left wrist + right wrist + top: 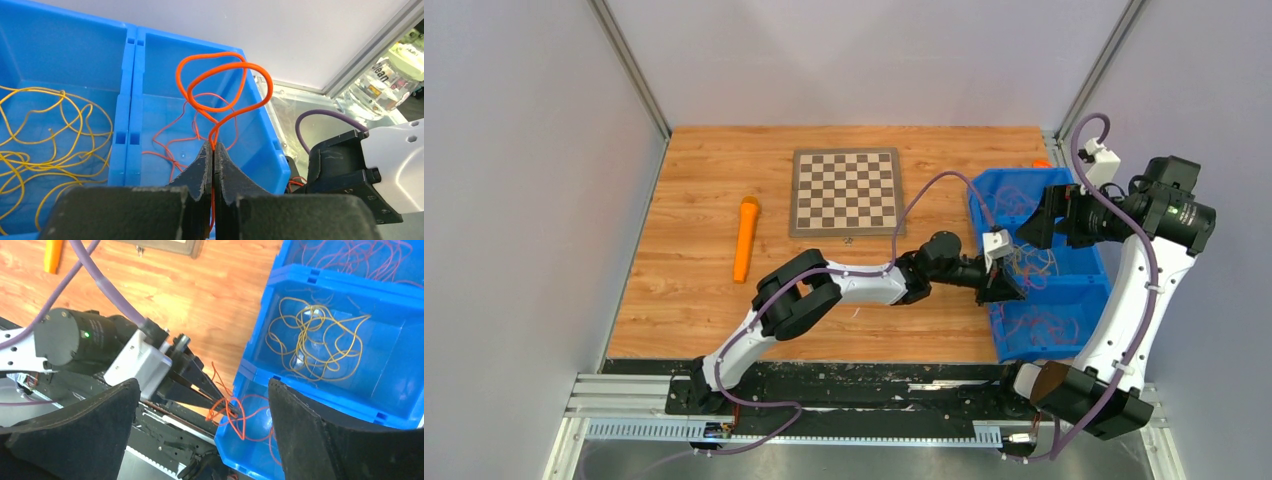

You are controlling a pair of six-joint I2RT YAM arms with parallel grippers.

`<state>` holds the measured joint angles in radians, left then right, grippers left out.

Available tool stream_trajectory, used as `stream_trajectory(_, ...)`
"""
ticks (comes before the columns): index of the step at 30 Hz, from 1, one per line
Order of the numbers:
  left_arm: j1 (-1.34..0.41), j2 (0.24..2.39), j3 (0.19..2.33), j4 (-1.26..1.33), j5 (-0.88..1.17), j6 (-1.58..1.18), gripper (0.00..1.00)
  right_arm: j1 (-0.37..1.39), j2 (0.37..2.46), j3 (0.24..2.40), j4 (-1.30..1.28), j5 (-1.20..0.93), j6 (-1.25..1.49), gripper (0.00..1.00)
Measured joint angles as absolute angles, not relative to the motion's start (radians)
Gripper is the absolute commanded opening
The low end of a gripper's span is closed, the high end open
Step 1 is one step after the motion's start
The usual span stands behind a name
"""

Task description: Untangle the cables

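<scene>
A blue three-part bin stands at the table's right side. Its middle part holds tangled yellow cables, and thin reddish-orange cables lie in the near part. My left gripper hovers at the near part's left rim, shut on an orange cable whose loops rise above the fingertips. In the right wrist view that held cable hangs over the bin's corner. My right gripper is above the bin, open wide, with nothing between its fingers.
Pinkish-purple cables lie in the bin's far part. A chessboard lies at the table's back middle and a solid orange cylinder to its left. A small orange object sits behind the bin.
</scene>
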<state>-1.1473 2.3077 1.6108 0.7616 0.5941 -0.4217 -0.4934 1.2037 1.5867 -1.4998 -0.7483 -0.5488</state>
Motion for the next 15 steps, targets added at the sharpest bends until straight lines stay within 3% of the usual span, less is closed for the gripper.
stream_trajectory(8,-1.158,2.393,1.916,0.494,0.598,-0.301,0.00,-0.504,1.281,1.727,-1.456,-0.810,-0.440,1.00)
stream_trajectory(14,-1.172,2.450,2.130,0.281,0.616,-0.177,0.12,-0.505,1.298,1.807,-1.452,-0.809,-0.467,1.00)
stream_trajectory(15,-1.178,2.459,2.163,0.247,0.610,-0.160,0.17,-0.505,1.297,1.813,-1.456,-0.809,-0.474,1.00)
